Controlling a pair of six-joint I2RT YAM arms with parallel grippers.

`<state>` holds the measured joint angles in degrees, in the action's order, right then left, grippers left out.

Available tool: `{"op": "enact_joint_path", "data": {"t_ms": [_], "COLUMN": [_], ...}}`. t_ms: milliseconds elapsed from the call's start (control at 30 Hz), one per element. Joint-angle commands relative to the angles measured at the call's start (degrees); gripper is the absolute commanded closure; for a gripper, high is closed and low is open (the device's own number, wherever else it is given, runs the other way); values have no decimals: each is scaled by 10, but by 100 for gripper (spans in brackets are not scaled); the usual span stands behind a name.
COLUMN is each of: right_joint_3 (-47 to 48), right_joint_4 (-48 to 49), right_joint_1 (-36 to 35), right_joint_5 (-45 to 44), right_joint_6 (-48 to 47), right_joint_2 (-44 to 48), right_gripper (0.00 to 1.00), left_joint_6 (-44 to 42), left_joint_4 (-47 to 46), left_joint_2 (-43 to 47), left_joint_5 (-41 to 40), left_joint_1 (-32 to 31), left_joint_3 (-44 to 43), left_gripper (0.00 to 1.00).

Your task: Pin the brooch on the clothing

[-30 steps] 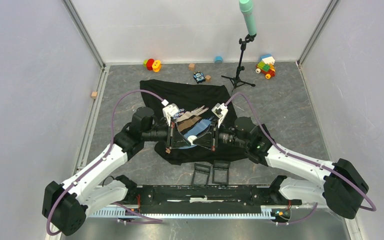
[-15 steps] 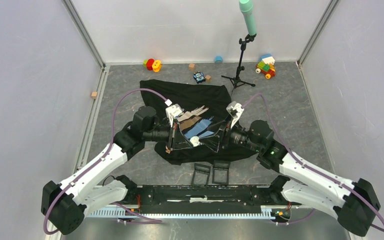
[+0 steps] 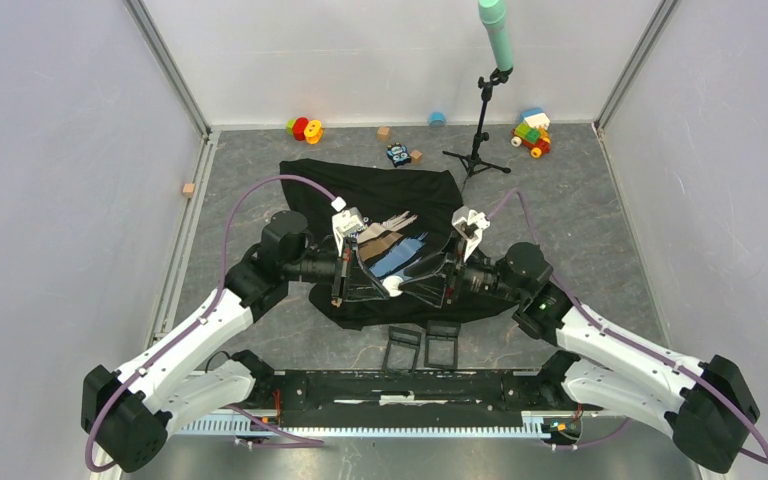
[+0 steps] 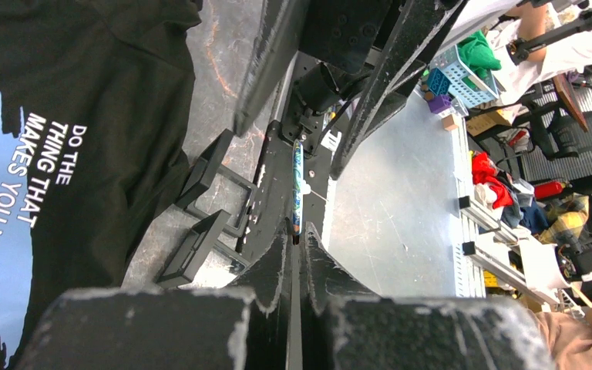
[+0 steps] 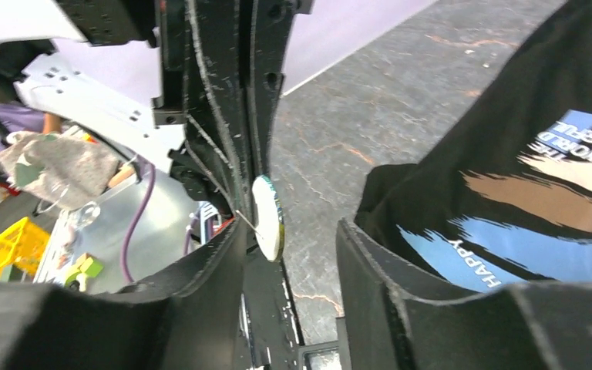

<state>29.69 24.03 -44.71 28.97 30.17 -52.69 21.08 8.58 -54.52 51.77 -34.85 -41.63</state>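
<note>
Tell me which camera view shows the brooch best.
Right wrist: the brooch shows its round white face there, though at a slant. The left wrist view shows it only edge-on, and the top external view shows only a tiny white spot.

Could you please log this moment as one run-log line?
left gripper: shut on brooch | right gripper: open, at brooch | shirt: not yet pinned

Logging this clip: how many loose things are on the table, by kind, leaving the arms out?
T-shirt: 1
brooch: 1
wooden cubes: 3
other small toys: 4
black frames: 2
microphone stand: 1
Total: 12
</note>
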Motion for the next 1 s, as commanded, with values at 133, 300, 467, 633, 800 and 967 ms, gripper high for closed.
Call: {"op": "enact_joint_path", "data": {"t_ms": [133, 300, 467, 633, 800, 967], "right_joint_3": [-18, -22, -26, -65, -71, -73], "right_joint_4": [116, 137, 155, 254, 287, 290], "right_joint_1": [1, 2, 1, 1, 1, 2], "right_joint_5": [67, 71, 66, 47, 38, 24], "right_joint_6": [53, 67, 78, 140, 163, 171], "right_joint_2": [-14, -30, -38, -34, -36, -33], "right_gripper": [62, 73, 98, 100, 100, 100], "left_joint_6": [13, 14, 17, 18, 27, 37], "left_joint_4": [-39, -43, -45, -48, -62, -66], "left_joint_2": [6, 9, 10, 20, 33, 44], "left_joint_5": [39, 43, 39, 24, 3, -35], "left_joint_1": [-1, -1, -1, -2, -1, -1], "left_joint_3": [1, 2, 3, 4, 9, 14], "left_gripper": [98, 98, 93, 54, 50, 56]}}
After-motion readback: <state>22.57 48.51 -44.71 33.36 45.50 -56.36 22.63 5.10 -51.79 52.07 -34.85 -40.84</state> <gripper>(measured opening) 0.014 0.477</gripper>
